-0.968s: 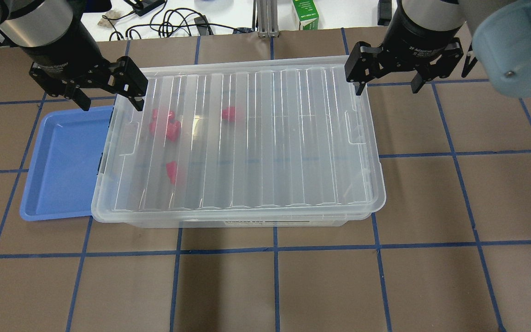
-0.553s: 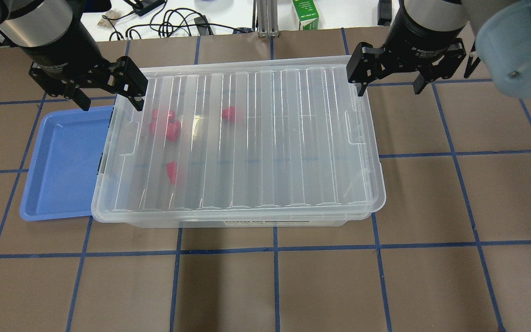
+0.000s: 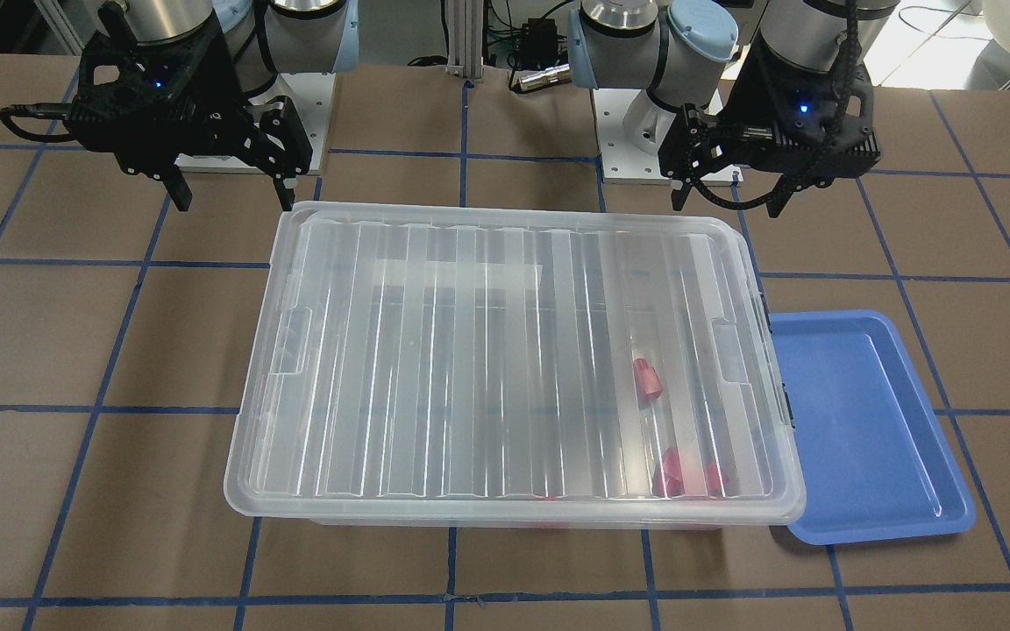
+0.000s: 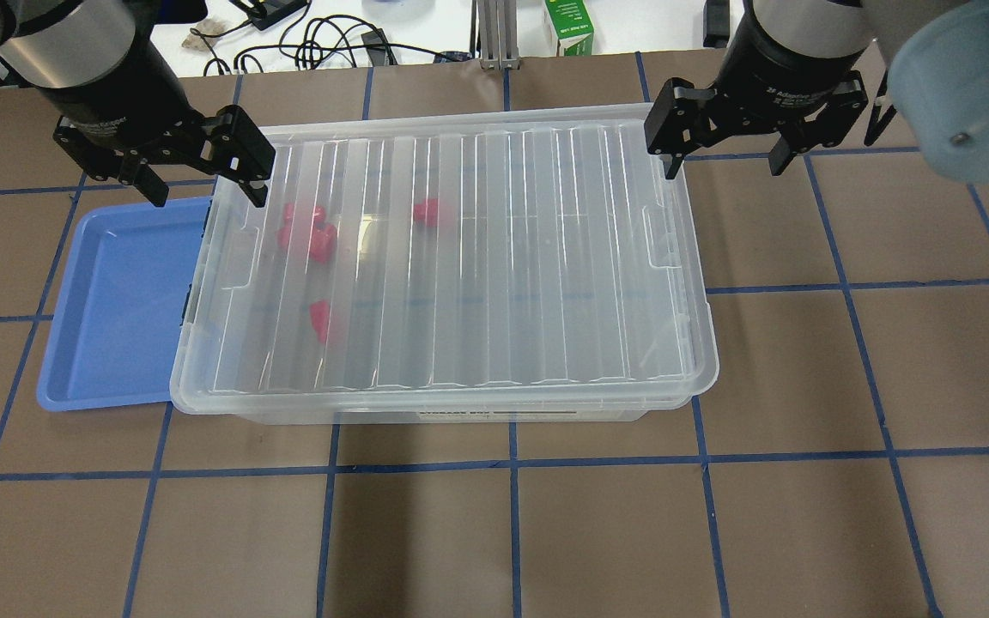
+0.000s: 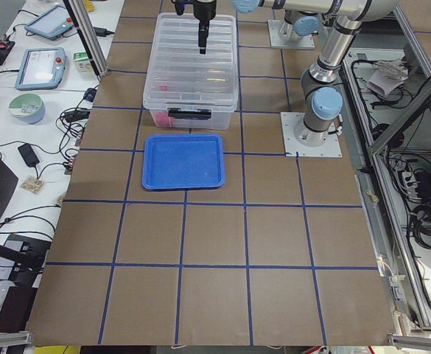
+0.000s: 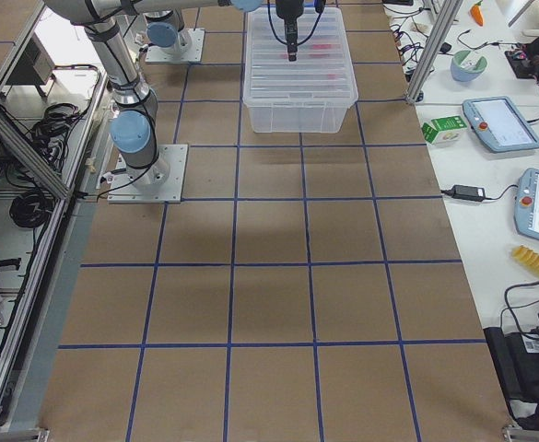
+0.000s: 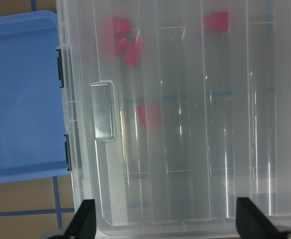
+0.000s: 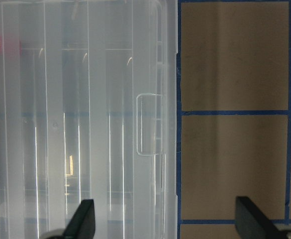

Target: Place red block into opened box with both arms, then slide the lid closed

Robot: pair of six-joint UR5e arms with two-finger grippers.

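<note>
The clear box (image 4: pixel 503 415) stands mid-table with the ribbed lid (image 4: pixel 477 257) lying over its whole top. Several red blocks (image 4: pixel 301 227) show blurred through the lid near the box's left end, also in the left wrist view (image 7: pixel 123 42). My left gripper (image 4: pixel 205 190) hangs open above the lid's far left corner, one finger over the lid and one outside it. My right gripper (image 4: pixel 724 165) hangs open at the far right corner, straddling the lid's edge. Neither gripper holds anything.
A shallow blue tray (image 4: pixel 117 300) lies against the box's left short side, by the dark clasps (image 4: pixel 188 305). Cables and a green carton (image 4: pixel 569 26) sit on the white bench beyond the far edge. The arm base plates (image 3: pixel 636 145) stand on the box's near side.
The right gripper has barely moved. The left gripper, lid and blocks have not moved.
</note>
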